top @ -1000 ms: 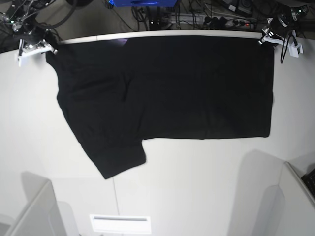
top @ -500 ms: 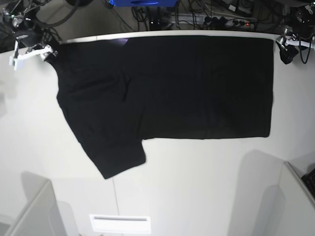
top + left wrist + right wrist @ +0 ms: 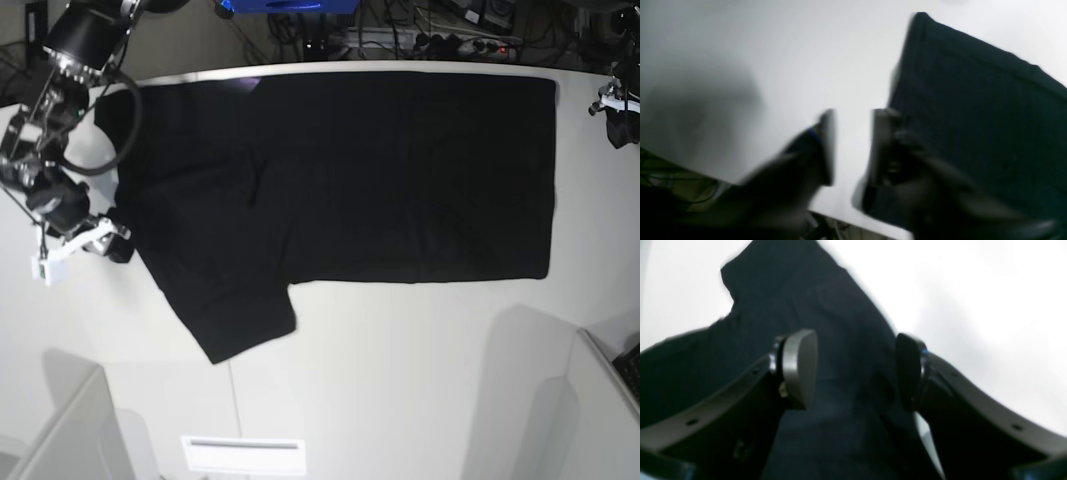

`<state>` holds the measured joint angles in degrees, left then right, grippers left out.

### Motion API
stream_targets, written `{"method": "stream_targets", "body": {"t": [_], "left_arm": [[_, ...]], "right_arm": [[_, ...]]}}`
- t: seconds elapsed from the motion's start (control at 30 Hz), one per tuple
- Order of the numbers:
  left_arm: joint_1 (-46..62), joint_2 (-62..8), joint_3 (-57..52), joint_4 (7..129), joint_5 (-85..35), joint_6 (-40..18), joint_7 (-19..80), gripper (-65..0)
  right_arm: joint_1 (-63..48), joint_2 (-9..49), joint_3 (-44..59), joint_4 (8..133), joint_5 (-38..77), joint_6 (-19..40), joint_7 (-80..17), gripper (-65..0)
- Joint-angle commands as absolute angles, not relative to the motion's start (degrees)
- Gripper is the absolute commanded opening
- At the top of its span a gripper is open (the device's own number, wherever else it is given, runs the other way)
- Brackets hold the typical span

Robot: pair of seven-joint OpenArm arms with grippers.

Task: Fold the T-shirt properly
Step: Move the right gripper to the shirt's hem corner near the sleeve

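1. You have the T-shirt (image 3: 340, 180) spread flat on the white table (image 3: 400, 380), its long far edge running along the table's far rim, one sleeve pointing toward the near left.
2. Your right gripper (image 3: 857, 370) stands spread, its pads (image 3: 800, 366) well above the dark cloth at the shirt's left edge; nothing is pinched between them yet.
3. Your left gripper (image 3: 850, 146) shows a narrow gap between its fingers in a blurred wrist view, beside the shirt's far right corner; it is parted, though I cannot tell whether it is closing, and no cloth sits between the fingers.
4. Risk: if you close the right pads on one layer only, the fold will likely drag unevenly and bunch near the sleeve.
5. Risk: the far edge lies right at the table rim, so a pull away from you could slide cloth off the table toward the cables behind.
6. Risk: lifting one side alone may skew the shirt, since the other arm holds nothing.
7. Open room lies in the near half of the table and to the right of the hem; use that for the fold.
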<state>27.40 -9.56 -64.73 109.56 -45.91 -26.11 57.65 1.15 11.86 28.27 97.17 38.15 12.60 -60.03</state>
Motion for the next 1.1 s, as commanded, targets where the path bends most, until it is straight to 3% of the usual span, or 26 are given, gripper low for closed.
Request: {"method": "stream_targets", "body": {"t": [0.0, 0.03, 0.27, 0.4, 0.47, 0.63, 0.83, 1.07], "left_arm": [[28.0, -10.7, -65.4, 110.4, -46.7, -26.2, 56.5, -59.4], [28.3, -10.7, -65.5, 110.4, -46.7, -26.2, 56.5, -65.0], [27.7, -10.5, -65.7, 110.4, -37.4, -26.4, 56.5, -65.0], [28.2, -10.5, -65.7, 110.4, -36.4, -26.4, 56.5, -65.0], [28.4, -10.5, -65.8, 110.4, -36.3, -26.4, 56.5, -65.0], [28.4, -10.4, -65.8, 110.4, -36.3, -26.4, 56.5, -65.0], [28.2, -10.3, -65.8, 110.4, -36.2, -26.4, 56.5, -65.0], [27.8, -10.3, -65.5, 110.4, -36.2, -26.3, 56.5, -65.0]], "right_arm": [[5.1, 13.8, 27.0, 95.2, 38.6, 12.5, -58.6, -29.7], [7.9, 14.7, 25.2, 91.3, 38.5, 12.5, -58.6, -29.7], [23.5, 19.0, 8.0, 63.3, 38.5, 12.6, -49.2, -28.8], [30.1, 19.7, -2.3, 49.1, 38.5, 12.7, -41.0, -21.0], [32.3, 19.6, -5.9, 43.5, 38.5, 12.9, -37.6, -20.9], [33.9, 19.4, -12.2, 37.9, 38.5, 12.9, -30.4, -21.0], [34.1, 19.2, -16.7, 37.7, 38.5, 12.9, -29.1, -21.5], [34.2, 19.0, -18.3, 33.5, 38.5, 12.9, -24.4, -33.8]]}}
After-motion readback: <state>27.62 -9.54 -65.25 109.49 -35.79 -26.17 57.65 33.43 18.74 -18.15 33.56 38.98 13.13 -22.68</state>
